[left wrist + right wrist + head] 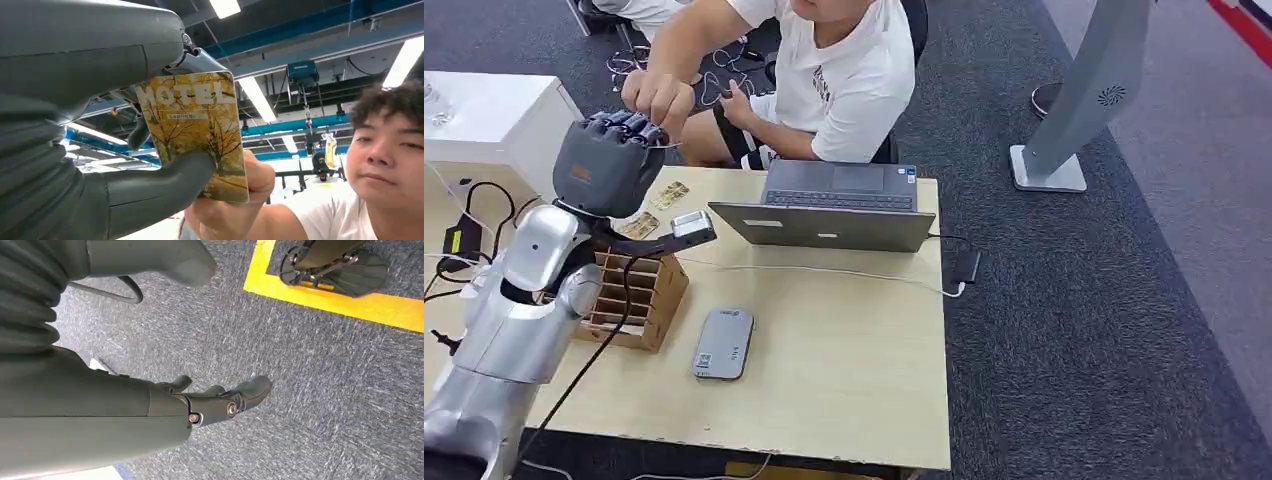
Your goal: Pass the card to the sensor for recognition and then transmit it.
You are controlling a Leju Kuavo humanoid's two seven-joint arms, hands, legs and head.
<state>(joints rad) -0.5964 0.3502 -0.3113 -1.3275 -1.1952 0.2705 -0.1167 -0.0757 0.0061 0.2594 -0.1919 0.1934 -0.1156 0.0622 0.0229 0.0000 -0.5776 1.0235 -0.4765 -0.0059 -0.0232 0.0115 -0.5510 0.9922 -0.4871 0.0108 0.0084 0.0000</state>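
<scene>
My left hand (609, 165) is raised above the table's far left and holds a yellow hotel card (200, 130) printed with autumn trees. My thumb (160, 182) presses on the card's face and the darker fingers lie behind it. A person's hand (235, 207) grips the same card at its far end; from the head camera that hand (659, 100) sits right at my fingertips. The grey card sensor (724, 343) lies flat on the table, well below and to the right of my left hand. My right hand (220, 402) hangs over the carpet with its fingers apart and nothing in them.
A wooden slotted card box (629, 295) stands under my left forearm, with loose cards (669, 193) behind it. An open laptop (834, 205) sits at the table's far edge in front of the seated person (844, 70). A cable (824, 270) crosses the table (844, 380).
</scene>
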